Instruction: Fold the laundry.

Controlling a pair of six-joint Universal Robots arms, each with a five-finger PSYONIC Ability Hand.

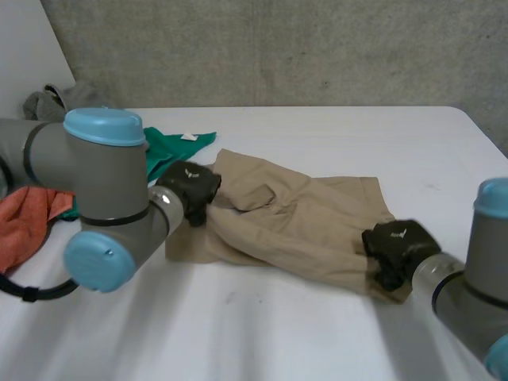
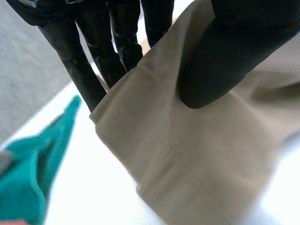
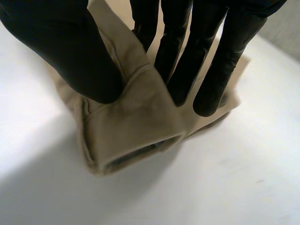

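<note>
Khaki woven garment (image 1: 302,222), with stitched hems and a flap showing on its upper side, lies rumpled across the middle of the white desk (image 1: 317,127), stretched between the two hands. Its near-left part lies flat on the desk, while folds bunch up through the middle.

The left hand (image 1: 190,189) is at the garment's left end. In the left wrist view the thumb (image 2: 220,61) presses on the upper face of the khaki cloth (image 2: 178,154) and the fingers (image 2: 93,65) run down behind its edge, so the cloth is pinched between them and hangs from the hand above the desk (image 2: 93,173).

The right hand (image 1: 397,248) is at the garment's right end, at its near corner. In the right wrist view the thumb (image 3: 70,51) sits on one side of a doubled, hemmed corner (image 3: 131,126) and the fingers (image 3: 183,51) on the other, clamping the fold; the corner's lower edge rests on the desk (image 3: 234,178).

A teal-green cloth (image 1: 171,147) lies just behind the left hand, near the garment's left end, and shows beside the fingers in the left wrist view (image 2: 28,164). An orange cloth (image 1: 24,222) lies at the desk's left side, partly behind the grey left arm (image 1: 95,182). A grey cloth (image 1: 48,101) is heaped at the far-left corner, before the concrete wall (image 1: 278,48).
</note>
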